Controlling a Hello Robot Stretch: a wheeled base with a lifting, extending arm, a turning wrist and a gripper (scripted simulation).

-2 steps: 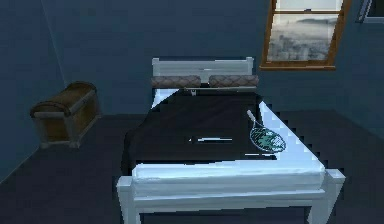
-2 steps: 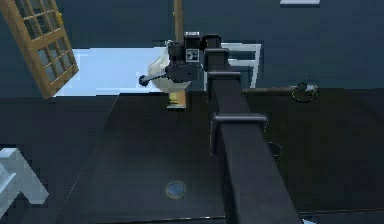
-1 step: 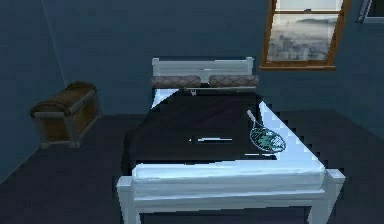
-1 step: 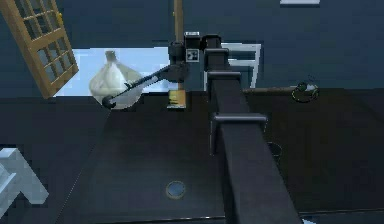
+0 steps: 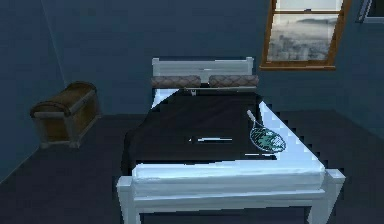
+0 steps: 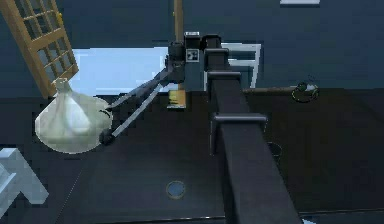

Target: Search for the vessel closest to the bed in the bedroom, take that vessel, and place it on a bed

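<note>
The vessel, a pale vase, is seen left; right of it a yellowish blob on the dark surface by the gripper. The vessel is held. Judged light, rigid, breakable; best gripped across its sides.

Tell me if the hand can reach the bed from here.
Probably not: the bed lies ahead, its corner at the arm side view's lower left, while the hand reaches out sideways beyond that corner. The base would need turning.
</note>
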